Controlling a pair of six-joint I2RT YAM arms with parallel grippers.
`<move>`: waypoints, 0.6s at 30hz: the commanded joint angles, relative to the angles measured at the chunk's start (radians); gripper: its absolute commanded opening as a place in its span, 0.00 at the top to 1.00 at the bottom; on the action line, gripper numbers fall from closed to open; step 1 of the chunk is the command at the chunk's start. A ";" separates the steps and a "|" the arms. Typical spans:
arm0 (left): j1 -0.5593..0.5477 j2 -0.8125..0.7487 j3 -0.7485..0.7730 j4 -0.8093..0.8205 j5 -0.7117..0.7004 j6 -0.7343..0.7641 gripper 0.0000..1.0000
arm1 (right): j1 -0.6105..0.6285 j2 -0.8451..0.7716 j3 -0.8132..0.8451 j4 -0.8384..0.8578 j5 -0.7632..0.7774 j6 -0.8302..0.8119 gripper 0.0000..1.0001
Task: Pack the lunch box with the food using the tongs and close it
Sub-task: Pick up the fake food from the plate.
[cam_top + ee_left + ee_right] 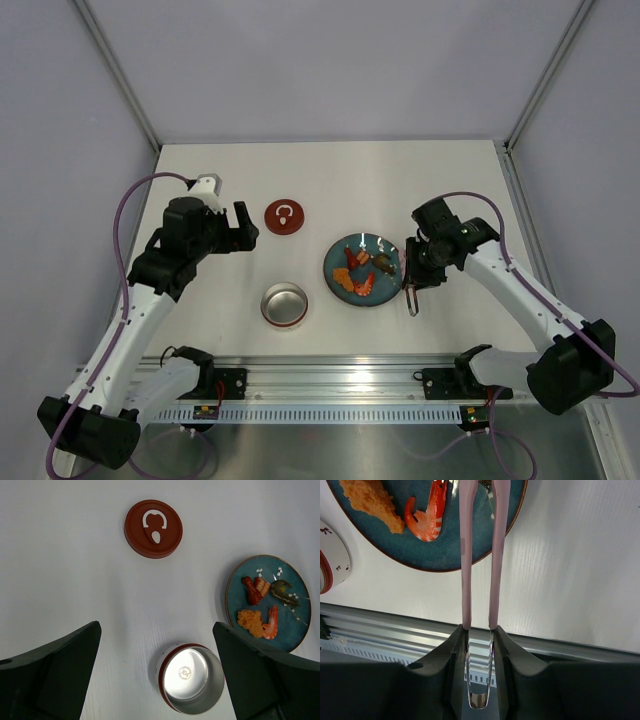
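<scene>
White table (200, 190), right claw (480, 628) gripping tongs (466, 555) reaching over plate (445, 560), left claw (156, 630) wide near lunch box (192, 681)

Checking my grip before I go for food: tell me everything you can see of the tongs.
The tongs are slim, pale pink and smooth, two arms joined at a shiny looped end. The right gripper is shut on both arms near that loop, squeezing them almost parallel with a narrow gap. They reach over the teal plate's rim; their tips are outside the wrist view.
</scene>
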 commanded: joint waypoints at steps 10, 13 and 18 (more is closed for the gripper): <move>-0.004 -0.002 0.004 0.035 -0.015 -0.010 0.01 | 0.047 0.050 0.018 0.000 -0.051 -0.027 0.61; -0.004 0.004 0.005 0.038 -0.015 -0.012 0.01 | 0.068 0.066 0.012 0.004 -0.057 -0.023 0.60; -0.004 0.015 0.014 0.041 -0.010 -0.010 0.01 | 0.087 0.075 0.002 0.020 -0.080 -0.013 0.59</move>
